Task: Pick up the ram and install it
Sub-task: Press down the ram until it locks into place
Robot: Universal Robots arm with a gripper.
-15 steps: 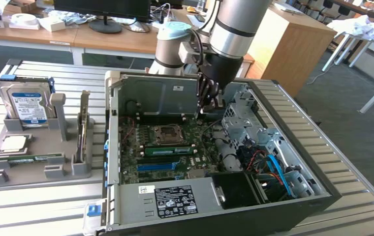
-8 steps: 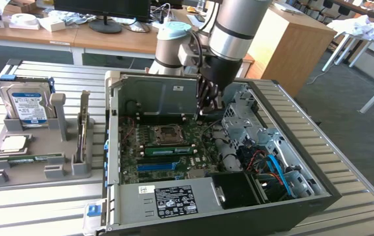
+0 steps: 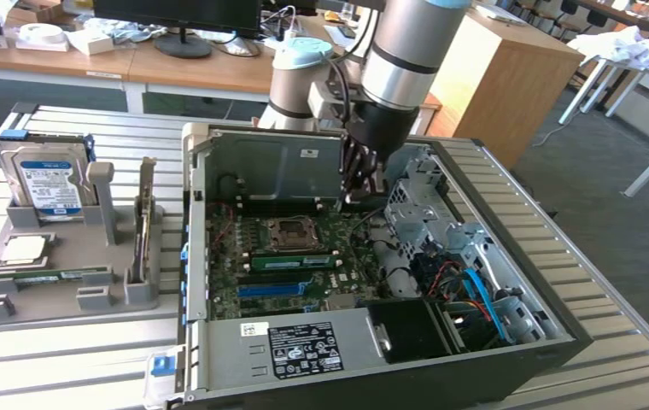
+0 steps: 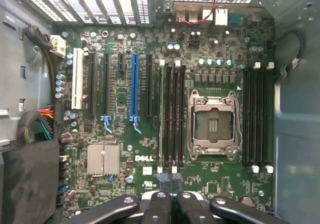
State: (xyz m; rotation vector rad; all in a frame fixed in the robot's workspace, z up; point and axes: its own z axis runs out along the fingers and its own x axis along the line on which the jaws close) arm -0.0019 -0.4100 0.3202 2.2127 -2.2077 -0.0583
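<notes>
Gripper closed, holding nothing, over motherboard, one ram seated, perhaps second ram on tray

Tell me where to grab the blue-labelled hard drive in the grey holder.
Probably by its top edge, pinching the front and back faces and coming straight down. The hard drive stands upright in the grey holder, whose posts cover its lower part, leaving the top free.
</notes>
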